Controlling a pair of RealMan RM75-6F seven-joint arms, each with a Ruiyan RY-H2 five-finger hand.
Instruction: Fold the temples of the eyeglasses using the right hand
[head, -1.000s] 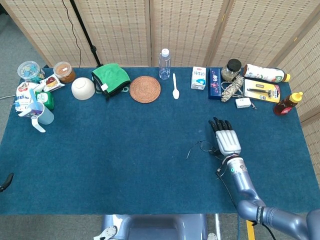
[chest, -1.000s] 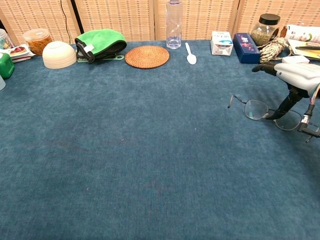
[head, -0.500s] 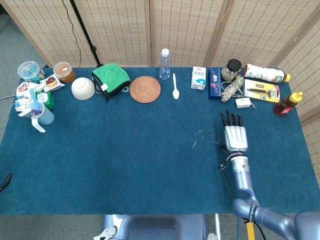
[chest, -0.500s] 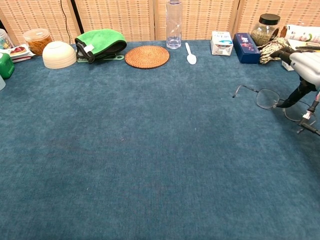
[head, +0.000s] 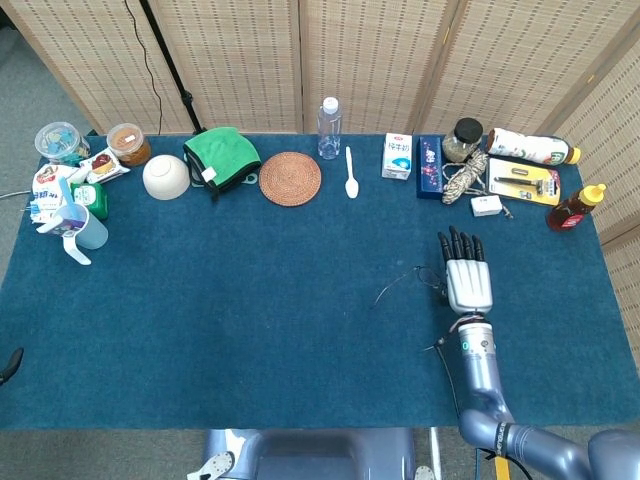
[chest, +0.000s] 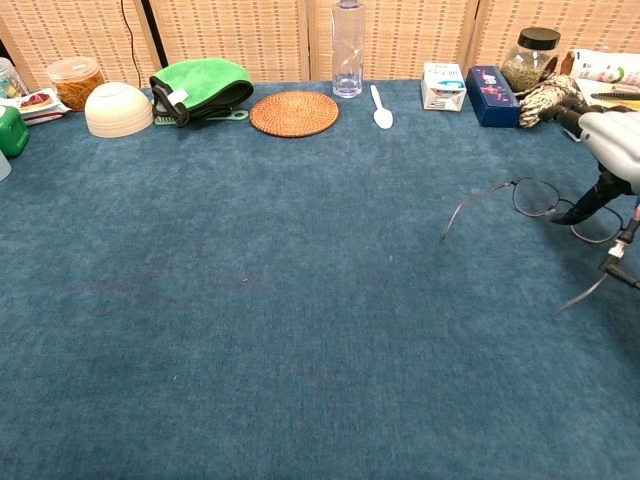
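Blue cloth table, clutter lining its far edge. Right hand is hovering palm down over the eyeglasses at the table's right side, fingers straight and close together; thumb seems to be touching the frame, though any pinch is unclear. Both temples are sticking out unfolded. Advice: steady the front, sweep one temple inward gently, avoid pressing lenses. Left hand barely in view.

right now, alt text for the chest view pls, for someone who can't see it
At the right edge of a blue table, the robot's right hand touches wire-rimmed eyeglasses with temples still unfolded. Along the far edge are a bowl, green cloth, woven coaster, bottle and spoon.
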